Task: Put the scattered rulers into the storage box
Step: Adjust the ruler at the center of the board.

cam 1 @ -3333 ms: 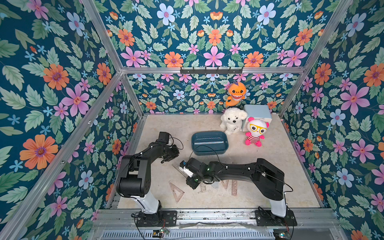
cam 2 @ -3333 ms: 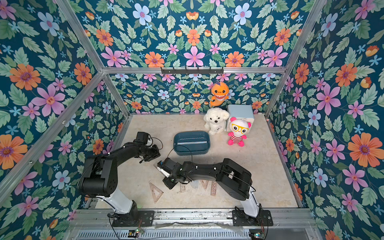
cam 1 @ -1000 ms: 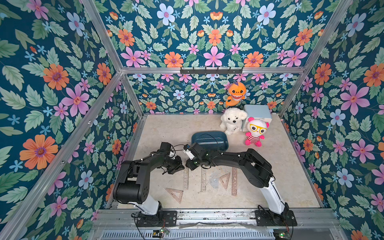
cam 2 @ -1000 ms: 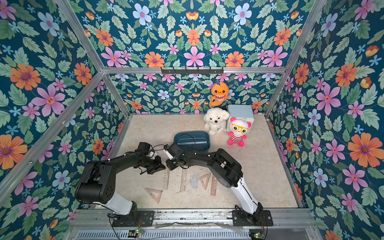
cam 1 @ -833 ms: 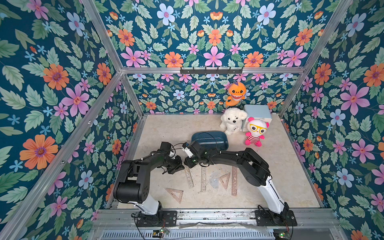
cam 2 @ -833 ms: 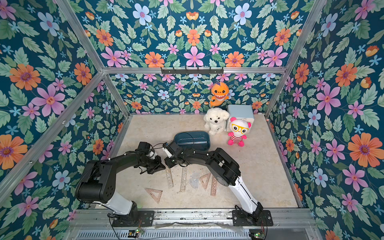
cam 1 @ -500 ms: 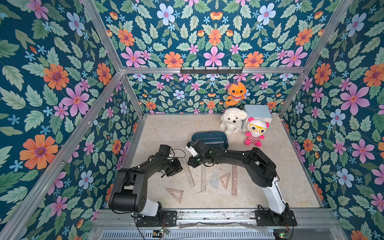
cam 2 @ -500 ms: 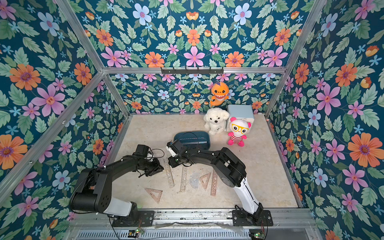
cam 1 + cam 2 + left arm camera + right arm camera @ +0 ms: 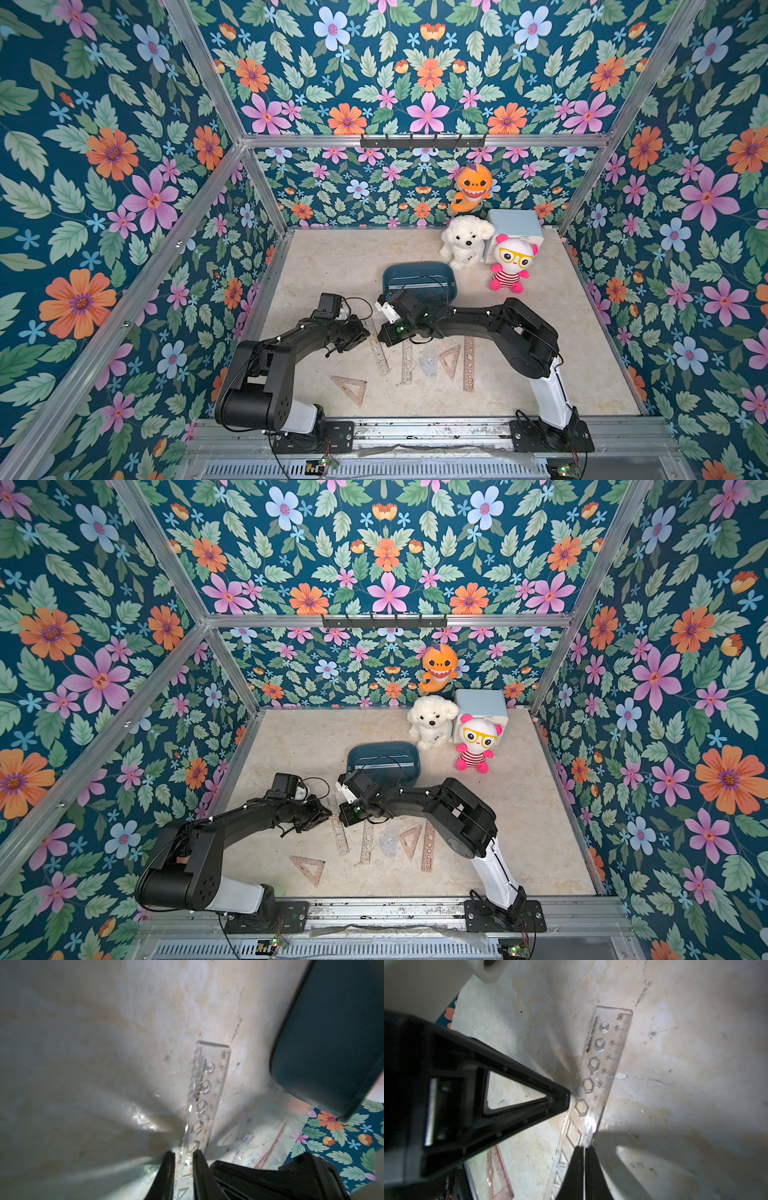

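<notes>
1. I work over a beige marbled table (image 9: 332, 257) that carries everything, seen from above in both top views.
2. The black right arm (image 9: 519, 332) reaches from the front-right corner to the table's middle. The black left arm (image 9: 266, 357) reaches in from the front-left corner, so the two grippers sit close together.
3. The shallow dark teal plastic storage box (image 9: 415, 266) sits toward the back edge, about midway between the side edges. A thin pale strip lies inside; I cannot tell what it is.
4. Four tools lie flat in a row mid-table, in front of the box: a clear straight ruler (image 9: 407, 361), a clear half-round protractor (image 9: 428, 361), a pinkish-brown triangular set square (image 9: 455, 365) and a long pinkish-brown ruler (image 9: 468, 365). A second pinkish-brown set square (image 9: 360, 390) lies apart, nearer the front edge.
5. The clear stencil ruler (image 9: 380, 355) with hexagon cut-outs lies slanted at the row's left end, between the grippers and outside the box.
6. The right gripper (image 9: 583, 1148) has its fingers pressed together on the clear stencil ruler's scale edge.
7. The left gripper (image 9: 184, 1154) has its fingers (image 9: 167, 1167) slightly apart, with the ruler's wavy edge running into the gap. I cannot tell whether they touch it.
</notes>
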`<state>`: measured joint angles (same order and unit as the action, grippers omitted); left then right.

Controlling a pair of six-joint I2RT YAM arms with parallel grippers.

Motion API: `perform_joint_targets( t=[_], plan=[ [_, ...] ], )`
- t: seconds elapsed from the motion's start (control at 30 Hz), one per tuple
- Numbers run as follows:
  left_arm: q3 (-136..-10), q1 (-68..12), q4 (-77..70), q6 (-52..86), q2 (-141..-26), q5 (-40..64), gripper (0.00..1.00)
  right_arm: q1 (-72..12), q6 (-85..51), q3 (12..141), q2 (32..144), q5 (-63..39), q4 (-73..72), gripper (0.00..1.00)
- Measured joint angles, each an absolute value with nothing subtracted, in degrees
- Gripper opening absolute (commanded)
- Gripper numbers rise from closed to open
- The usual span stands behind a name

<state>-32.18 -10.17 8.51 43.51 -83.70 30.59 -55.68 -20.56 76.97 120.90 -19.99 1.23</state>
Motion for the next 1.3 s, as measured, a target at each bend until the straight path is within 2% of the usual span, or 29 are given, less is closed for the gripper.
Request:
perform_joint_targets(
  t=[0.8,1.13,1.3],
  plan=[
    [-30.17,-10.39,2.52,44.95,-84.71,32.93,0.30,-55.88,-21.32,75.00,122.78,-21.65,-4.19,0.04],
    [-29.63,-14.59,-7.18,46.74,-88.95,31.35,0.02,-56.03,-21.56,74.54,123.76,-23.68,-7.42,0.03],
    [-29.43,-14.79,-7.38,47.29,-88.58,30.96,0.02,-56.10,-21.78,74.35,124.05,-24.62,-7.64,0.03]
  ],
)
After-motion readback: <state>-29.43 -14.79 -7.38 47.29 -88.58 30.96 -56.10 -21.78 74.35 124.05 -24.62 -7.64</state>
